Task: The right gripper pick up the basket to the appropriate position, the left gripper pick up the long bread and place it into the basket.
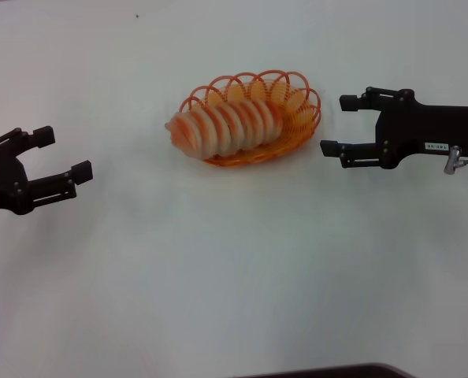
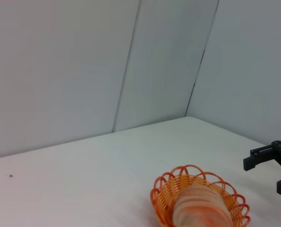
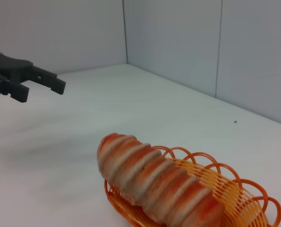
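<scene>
The orange wire basket (image 1: pixel 297 118) stands on the white table, at the middle back. The long bread (image 1: pixel 226 126), striped orange and cream, lies in it with one end sticking out over the rim toward my left. My right gripper (image 1: pixel 340 124) is open and empty just right of the basket, not touching it. My left gripper (image 1: pixel 62 154) is open and empty at the far left, well away from the basket. The basket (image 2: pixel 225 196) and bread (image 2: pixel 199 208) show in the left wrist view, with the right gripper (image 2: pixel 266 172) beyond. The right wrist view shows the bread (image 3: pixel 150 177), the basket (image 3: pixel 235 189) and the left gripper (image 3: pixel 39 87).
The white table (image 1: pixel 234 268) stretches wide around the basket. Grey wall panels (image 2: pixel 83 61) rise behind the table's far edge. A dark edge (image 1: pixel 328 372) shows at the bottom of the head view.
</scene>
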You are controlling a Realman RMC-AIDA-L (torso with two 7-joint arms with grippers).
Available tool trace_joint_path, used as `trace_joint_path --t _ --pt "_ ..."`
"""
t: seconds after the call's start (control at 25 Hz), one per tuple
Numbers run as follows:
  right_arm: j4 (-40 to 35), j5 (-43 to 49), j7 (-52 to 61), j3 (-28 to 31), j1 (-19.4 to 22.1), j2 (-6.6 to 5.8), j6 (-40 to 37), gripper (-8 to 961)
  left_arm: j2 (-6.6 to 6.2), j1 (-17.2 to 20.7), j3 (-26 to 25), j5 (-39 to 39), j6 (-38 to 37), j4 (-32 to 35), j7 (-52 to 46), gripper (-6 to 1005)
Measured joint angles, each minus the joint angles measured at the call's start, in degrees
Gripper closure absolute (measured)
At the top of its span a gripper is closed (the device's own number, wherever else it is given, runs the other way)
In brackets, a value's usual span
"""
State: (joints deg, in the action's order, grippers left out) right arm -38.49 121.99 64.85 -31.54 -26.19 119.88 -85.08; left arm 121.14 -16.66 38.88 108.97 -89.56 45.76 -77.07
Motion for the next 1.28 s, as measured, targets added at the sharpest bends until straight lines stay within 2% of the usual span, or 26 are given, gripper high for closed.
trace_joint_path --t 0.72,1.28 --pt "0.00 -1.00 -0.24 -0.27 0.53 -0.02 0.00 77 0.20 0.75 0.00 2.48 3.72 -1.82 0.75 65" --pt "-0.40 -0.92 -0.35 -1.12 0.37 -0.09 -0.05 77 0.34 2.43 -1.83 3.88 -0.61 -3.12 2.80 65"
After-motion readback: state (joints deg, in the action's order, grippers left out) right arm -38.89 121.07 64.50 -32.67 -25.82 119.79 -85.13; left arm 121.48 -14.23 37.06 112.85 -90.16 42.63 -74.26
